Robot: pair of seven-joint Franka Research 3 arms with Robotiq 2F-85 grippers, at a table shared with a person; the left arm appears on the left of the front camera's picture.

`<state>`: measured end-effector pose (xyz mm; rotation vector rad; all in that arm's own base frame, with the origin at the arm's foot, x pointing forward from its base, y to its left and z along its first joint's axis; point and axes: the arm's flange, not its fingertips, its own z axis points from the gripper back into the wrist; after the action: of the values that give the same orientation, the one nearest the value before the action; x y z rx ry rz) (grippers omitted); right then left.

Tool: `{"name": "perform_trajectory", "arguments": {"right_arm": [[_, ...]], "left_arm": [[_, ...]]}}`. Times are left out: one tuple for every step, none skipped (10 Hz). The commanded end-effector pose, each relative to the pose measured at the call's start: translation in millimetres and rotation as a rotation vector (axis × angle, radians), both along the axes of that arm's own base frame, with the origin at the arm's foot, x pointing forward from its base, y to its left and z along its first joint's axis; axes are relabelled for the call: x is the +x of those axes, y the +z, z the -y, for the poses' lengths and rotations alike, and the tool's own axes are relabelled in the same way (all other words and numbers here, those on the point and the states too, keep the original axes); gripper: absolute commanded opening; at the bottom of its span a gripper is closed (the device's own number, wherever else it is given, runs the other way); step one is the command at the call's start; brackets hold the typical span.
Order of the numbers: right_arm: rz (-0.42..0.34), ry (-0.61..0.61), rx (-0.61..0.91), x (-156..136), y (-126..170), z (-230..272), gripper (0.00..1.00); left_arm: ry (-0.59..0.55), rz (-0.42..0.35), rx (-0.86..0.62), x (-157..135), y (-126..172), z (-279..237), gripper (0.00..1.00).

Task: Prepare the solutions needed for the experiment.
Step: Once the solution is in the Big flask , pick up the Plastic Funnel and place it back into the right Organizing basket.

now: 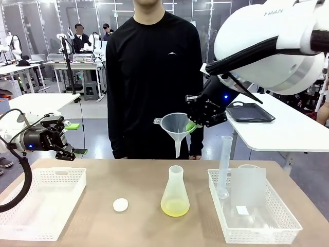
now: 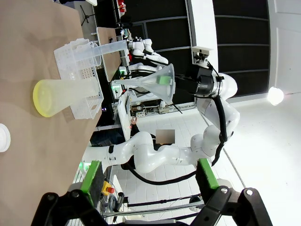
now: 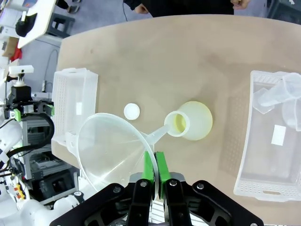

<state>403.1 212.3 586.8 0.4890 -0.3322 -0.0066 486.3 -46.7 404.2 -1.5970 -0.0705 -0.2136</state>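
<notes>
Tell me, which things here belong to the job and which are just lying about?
In use: funnel, flask, yellow-green solution inside it.
Idle now: white disc, left basket, right basket, measuring cylinder standing in it.

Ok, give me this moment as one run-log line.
right fingers: shut on funnel, stem above flask | left fingers: open, empty | flask: on table, holds yellow-green solution

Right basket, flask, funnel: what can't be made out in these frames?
- Right basket: front view, frosted pieces overlap, shapes unclear; right wrist view, cut off by the edge.
- Graduated cylinder: front view, markings too small.
- Funnel: front view, held rim section hidden behind right gripper.
- Flask: any scale too faint; solution volume unreadable.
</notes>
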Motion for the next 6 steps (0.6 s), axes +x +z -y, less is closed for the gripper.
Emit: {"name": "perform_trajectory", "arguments": {"right_arm": [[0.003, 0.024, 0.04, -10.2, -1.3, 29.6, 0.0], [-0.016, 0.017, 0.042, -14.1, 0.9, 51.5, 0.0], [-0.051, 0.009, 0.046, -16.7, 0.7, 72.8, 0.0], [-0.097, 0.001, 0.048, -22.1, -0.2, 95.8, 0.0], [-0.096, -0.048, 0.035, -24.8, -1.4, 116.5, 0.0], [-0.116, -0.098, 0.038, -27.1, -4.2, 138.8, 0.0]], "left_arm": [[-0.003, 0.003, -0.004, -1.0, 2.3, -0.1, 1.0], [-0.003, 0.003, -0.004, -1.0, 2.3, -0.1, 1.0], [-0.003, 0.003, -0.004, -1.0, 2.3, -0.1, 1.0], [-0.003, 0.003, -0.004, -1.0, 2.3, -0.1, 1.0], [-0.003, 0.003, -0.004, -1.0, 2.3, -0.1, 1.0], [-0.003, 0.003, -0.004, -1.0, 2.3, -0.1, 1.0]]}}
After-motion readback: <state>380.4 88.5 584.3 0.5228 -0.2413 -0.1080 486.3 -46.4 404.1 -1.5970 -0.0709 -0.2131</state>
